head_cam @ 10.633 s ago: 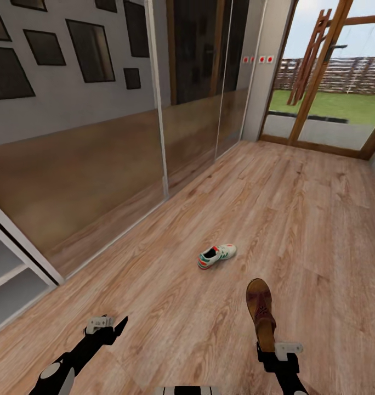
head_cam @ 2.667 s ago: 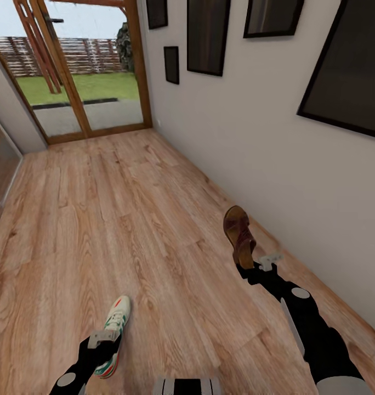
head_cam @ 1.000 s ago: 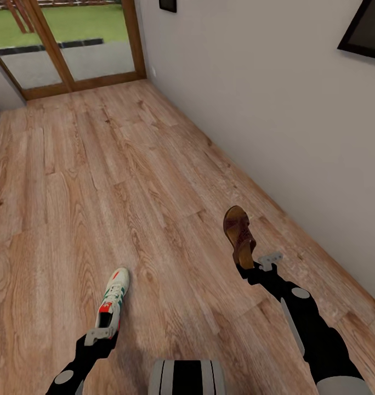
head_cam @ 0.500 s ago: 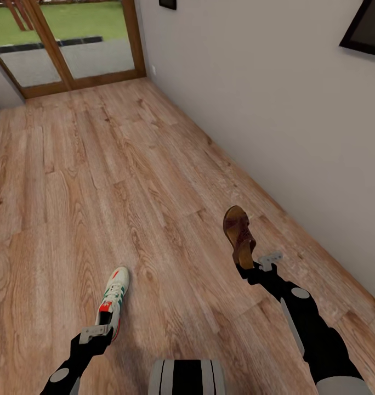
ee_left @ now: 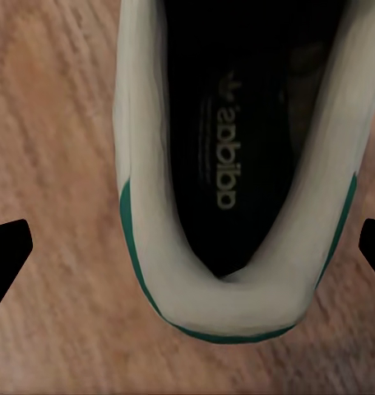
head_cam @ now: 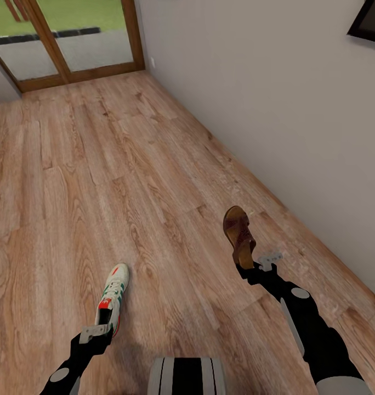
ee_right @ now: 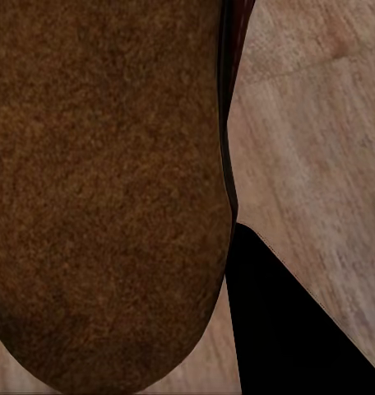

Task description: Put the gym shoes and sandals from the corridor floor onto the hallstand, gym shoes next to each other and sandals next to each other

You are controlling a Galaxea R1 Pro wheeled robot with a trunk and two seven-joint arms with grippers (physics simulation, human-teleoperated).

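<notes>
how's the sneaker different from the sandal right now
The sneaker is white with green and red trim; the sandal is brown leather. The sneaker lies on the floor, with the open left gripper at its heel; the sandal is held at its heel by the right gripper, shut on it. The sneaker is closed and laced; the sandal is open and strappy. Both point away from the robot.

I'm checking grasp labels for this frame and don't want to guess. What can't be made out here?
- Left gripper: head view, its body covers the heel of the gym shoe; contact is unclear. In the left wrist view the fingertips stand wide of the heel.
- Sandal: right wrist view, its sole hides one finger of the right gripper.
- Picture frame: head view, cut by the edge.
</notes>
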